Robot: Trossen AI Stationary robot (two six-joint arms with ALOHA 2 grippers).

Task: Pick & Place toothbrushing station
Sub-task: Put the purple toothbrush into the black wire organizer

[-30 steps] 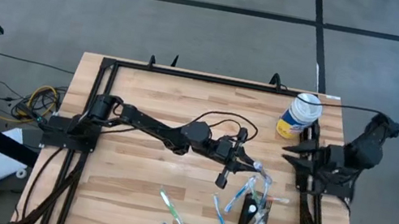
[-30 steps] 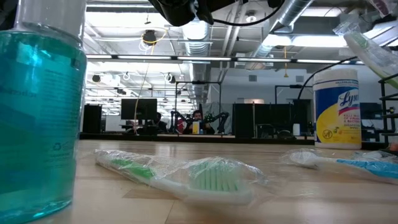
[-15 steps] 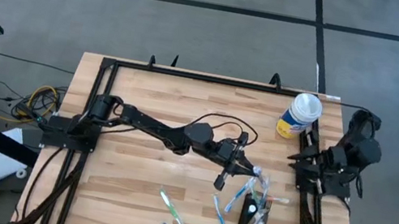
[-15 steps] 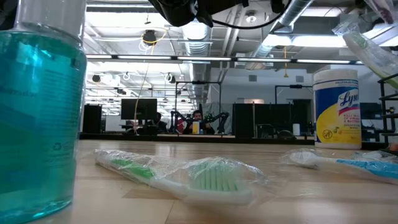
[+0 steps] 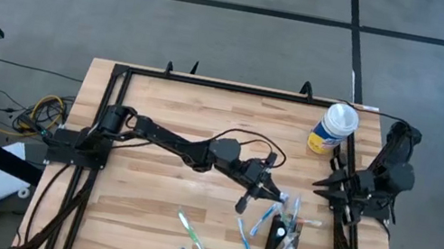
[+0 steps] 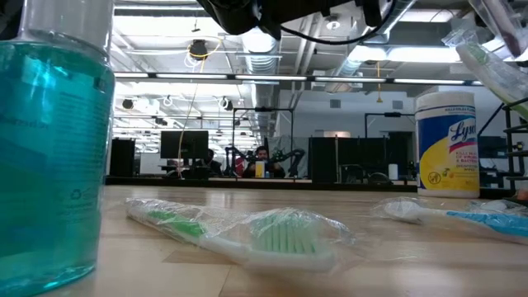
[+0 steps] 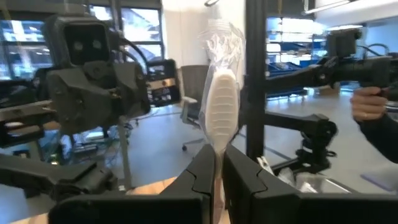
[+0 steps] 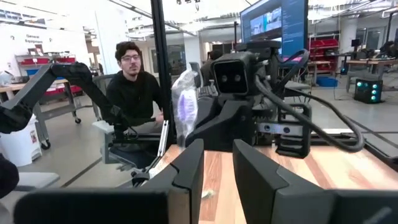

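The toothbrushing station (image 5: 284, 242), a small black caddy with several toothbrushes in it, stands on the table near its right front. My left gripper (image 5: 274, 191) reaches across the table to just above and behind the station. It is shut on a plastic-wrapped toothbrush (image 7: 221, 115) with a white head. My right gripper (image 5: 319, 185) hangs by the table's right edge, open, with nothing between its fingers (image 8: 186, 174). It faces the left gripper and the wrapped toothbrush (image 8: 185, 102). My left gripper pinches the wrapped toothbrush between its two fingers, just below the head (image 7: 217, 155). The fingers come roughly level from the table's left. The head end sticks out beyond the fingertips, and the toothbrush is lifted clear of the table.
A yellow-and-blue wipes canister (image 5: 332, 130) stands at the far right corner. Wrapped toothbrushes lie loose left of the station: a green one (image 5: 193, 235) and blue ones (image 5: 248, 244). A teal bottle (image 6: 49, 148) stands close to the low camera. A seated person (image 8: 134, 87) is beyond the table.
My right arm has folded back and come down by the table's right edge, its open gripper moving a little toward the near edge. My left gripper has tipped slightly with the toothbrush, staying in place and shut.
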